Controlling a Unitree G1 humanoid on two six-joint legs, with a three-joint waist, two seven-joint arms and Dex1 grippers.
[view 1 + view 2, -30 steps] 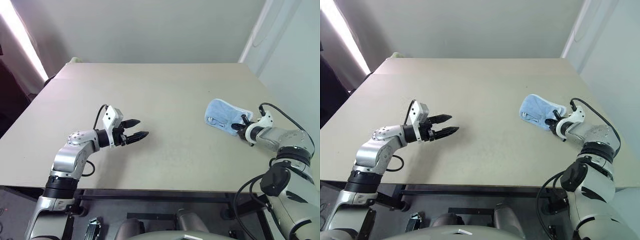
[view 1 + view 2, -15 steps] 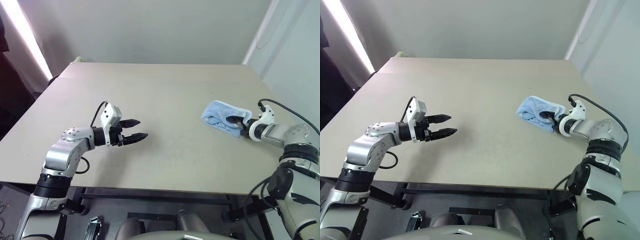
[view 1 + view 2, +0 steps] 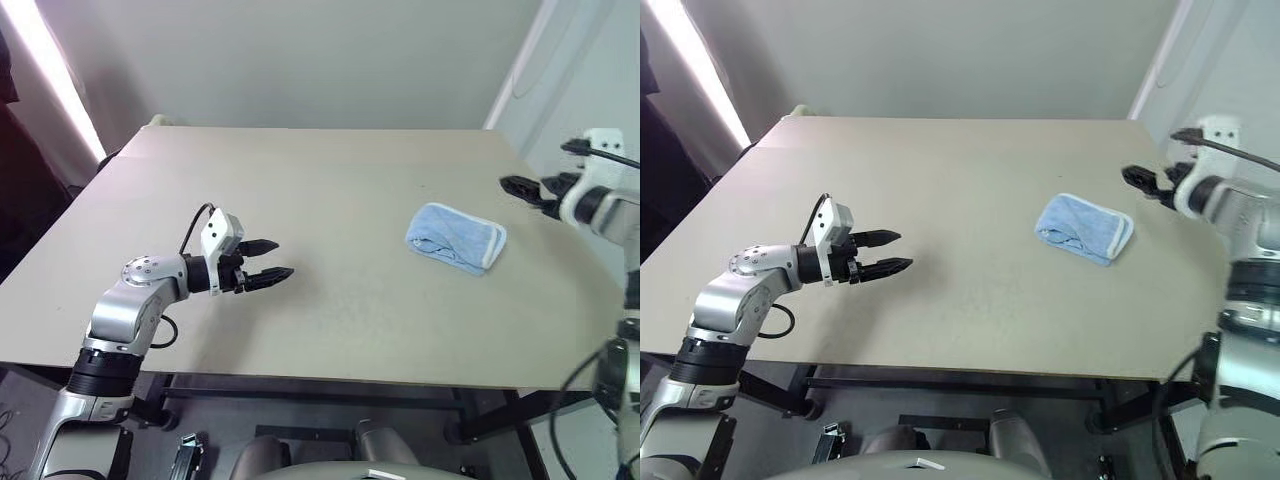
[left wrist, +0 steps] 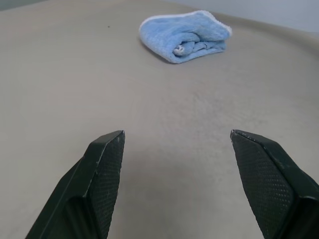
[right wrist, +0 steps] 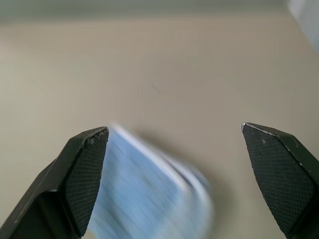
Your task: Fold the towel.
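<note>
The towel, light blue with white edging, lies folded in a small thick bundle on the right side of the beige table. Nothing touches it. The left wrist view shows its rolled open end. My right gripper hangs open in the air beyond the towel and to its right, fingers apart and empty. In the right wrist view the towel blurs below the spread fingers. My left gripper hovers open and empty over the table's left-middle, pointing toward the towel and well apart from it.
The tabletop around the towel is bare. The table's right edge runs to the right of the towel, with a pale wall beyond. A black cable loops off my right wrist.
My right gripper opened, let go of the towel and rose up and away from it. The towel now lies folded on its own. The left gripper stayed put.
</note>
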